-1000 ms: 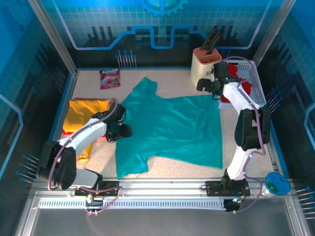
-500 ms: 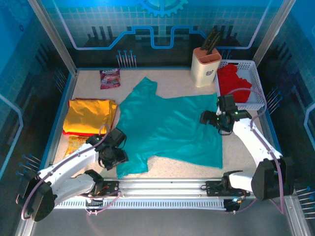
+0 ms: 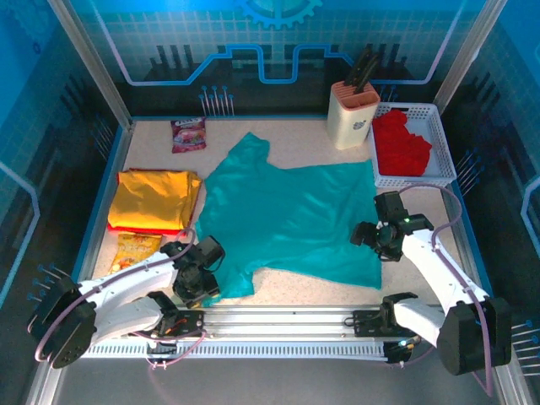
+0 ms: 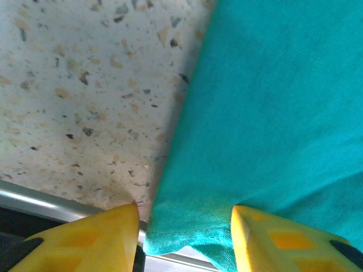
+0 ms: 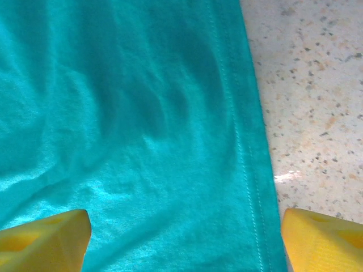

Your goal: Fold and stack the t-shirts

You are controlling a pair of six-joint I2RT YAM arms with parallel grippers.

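A teal t-shirt lies spread flat in the middle of the table. My left gripper is at its near left sleeve corner. In the left wrist view, the gripper is open, and the sleeve's stitched hem sits between the yellow fingers. My right gripper is low over the shirt's right hem. In the right wrist view, the gripper is wide open and straddles the double-stitched edge. A folded yellow t-shirt lies at the left on a red one. Another red t-shirt fills the basket.
A white basket stands at the back right, with a beige knife block beside it. A pink snack packet lies at the back left. An orange one lies near the yellow stack. The metal rail runs along the near edge.
Both arms moved toward the near edge. The left gripper went from the shirt's left side to the near sleeve corner, and the right went from the basket to the right hem. Both jaws narrowed.
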